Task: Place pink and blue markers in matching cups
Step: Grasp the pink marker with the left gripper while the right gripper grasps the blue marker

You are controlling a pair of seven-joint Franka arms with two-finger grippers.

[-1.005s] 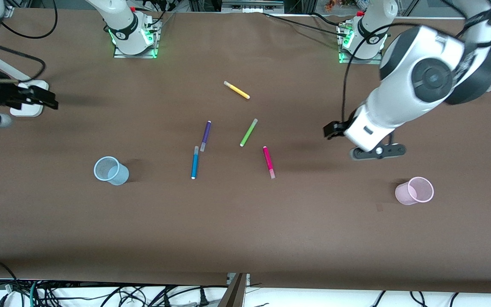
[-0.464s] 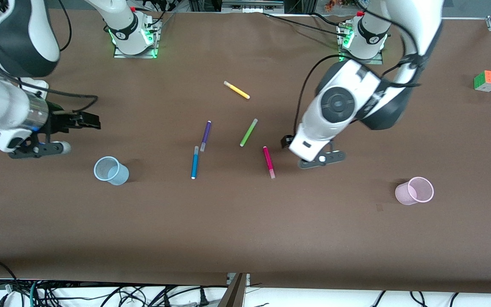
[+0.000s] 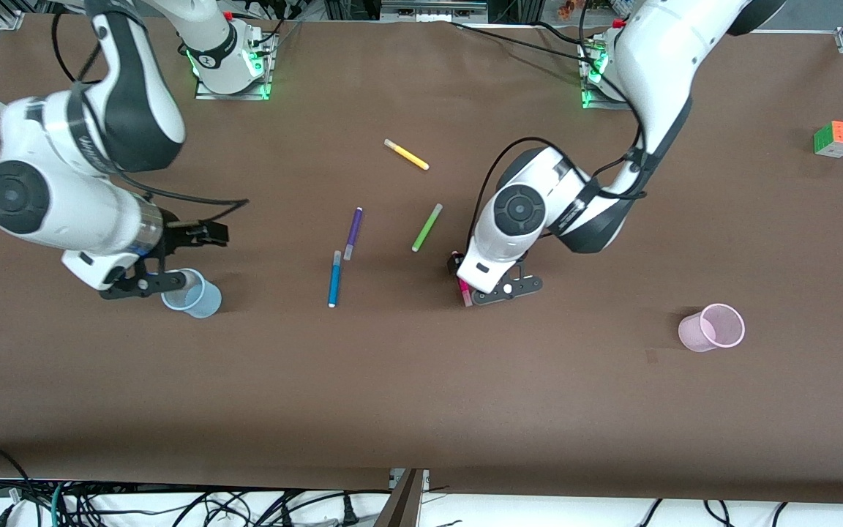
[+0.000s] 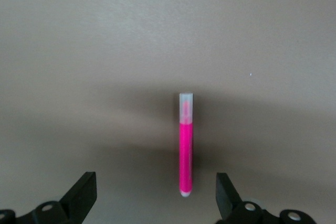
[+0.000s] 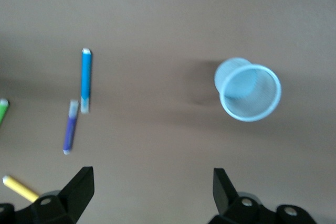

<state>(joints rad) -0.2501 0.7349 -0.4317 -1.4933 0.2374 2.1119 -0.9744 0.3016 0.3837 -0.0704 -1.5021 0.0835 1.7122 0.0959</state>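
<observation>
The left gripper [image 3: 481,287] hangs over the pink marker [image 3: 463,293], which lies flat near the table's middle, only its capped end peeping out at the gripper's 7 o'clock. The right gripper [image 3: 151,282] sits over the table at the blue cup [image 3: 192,293]'s 9 o'clock edge. The blue marker [image 3: 334,279] lies at the cup's 3 o'clock, its upper end just beside the purple marker [image 3: 353,233]; green marker [image 3: 426,228] and yellow marker [image 3: 406,154] lie farther from the camera. The pink cup [image 3: 713,327] stands well apart, toward the left arm's end, with a colour cube [image 3: 836,138] at its 1 o'clock.

In the left wrist view the left gripper [image 4: 157,195] is spread wide, fingers straddling the pink marker [image 4: 185,150] crosswise, probably so that closing pinches the barrel.

In the right wrist view the right gripper [image 5: 152,190] is likewise spread and empty; the blue cup [image 5: 248,89] shows upright, mouth clear, and the blue marker [image 5: 85,80] lies well apart from it.
</observation>
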